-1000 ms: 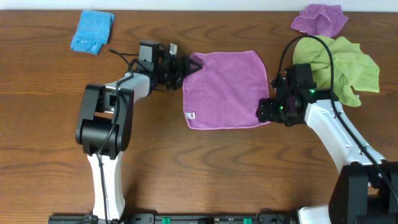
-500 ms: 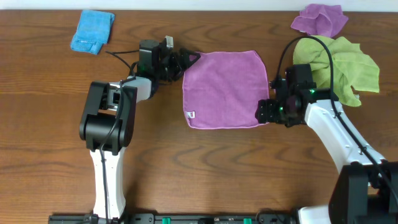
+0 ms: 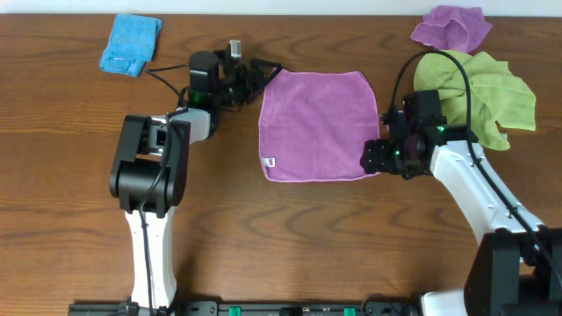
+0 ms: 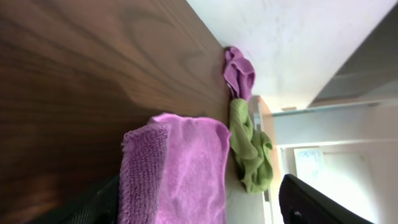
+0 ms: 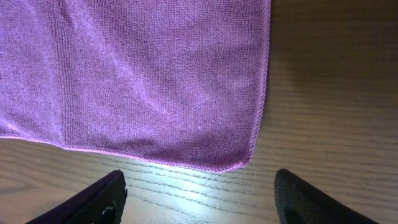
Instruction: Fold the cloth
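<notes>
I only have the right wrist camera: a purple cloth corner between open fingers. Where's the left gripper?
Observer: The left gripper sits at the diagonally opposite corner of the cloth, jaws open.
Operator: Does the cloth have a tag?
Observer: Yes, a small white tag at its near left corner.
Operator: Anything beside it?
Observer: A crumpled lime-green towel lies to its right, apart from it.

Bare table (image 3: 316, 237) gives free passage at 6 o'clock of the cloth (image 3: 316, 123). The green towel (image 3: 505, 101) blocks 2 to 3 o'clock, a bunched purple cloth (image 3: 452, 26) sits at 1, and a blue cloth (image 3: 130, 44) lies well apart at 10.
</notes>
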`<state>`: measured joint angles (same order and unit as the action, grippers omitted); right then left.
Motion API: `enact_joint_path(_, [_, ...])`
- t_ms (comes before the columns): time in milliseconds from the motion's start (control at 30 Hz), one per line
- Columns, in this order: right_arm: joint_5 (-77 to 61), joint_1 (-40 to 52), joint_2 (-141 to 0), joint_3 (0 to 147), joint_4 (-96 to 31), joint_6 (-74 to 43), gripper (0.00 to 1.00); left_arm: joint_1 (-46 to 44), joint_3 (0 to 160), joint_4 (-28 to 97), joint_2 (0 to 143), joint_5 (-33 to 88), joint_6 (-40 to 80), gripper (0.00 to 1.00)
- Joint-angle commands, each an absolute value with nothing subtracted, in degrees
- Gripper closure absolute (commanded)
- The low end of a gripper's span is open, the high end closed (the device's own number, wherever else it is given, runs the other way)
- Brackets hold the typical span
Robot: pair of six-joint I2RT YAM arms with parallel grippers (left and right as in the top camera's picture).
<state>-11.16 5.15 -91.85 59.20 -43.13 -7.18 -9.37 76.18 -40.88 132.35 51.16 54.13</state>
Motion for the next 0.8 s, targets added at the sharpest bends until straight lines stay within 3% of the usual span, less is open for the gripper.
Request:
enact_joint_path(0, [-11.9, 4.6, -90.8, 60.3, -43.1, -6.6, 0.24, -7.5, 76.0, -40.8, 133.5, 55.7, 50.4, 0.27])
enact_joint_path(467, [-10.9, 4.6, -90.8, 60.3, -41.7, -5.1, 0.24, -1.3, 76.2, -34.1, 133.4, 60.7, 40.3, 0.38])
enact_joint_path(667, [-10.7, 4.6, -90.8, 60.3, -40.6, -5.1, 0.22, -1.5, 77.8, -34.2, 133.4, 58.5, 33.6, 0.31])
enact_joint_path(767, [-10.5, 4.6, -90.8, 60.3, -40.0, -5.1, 0.22, -1.7, 81.1, -36.0, 133.4, 63.5, 32.8, 0.27])
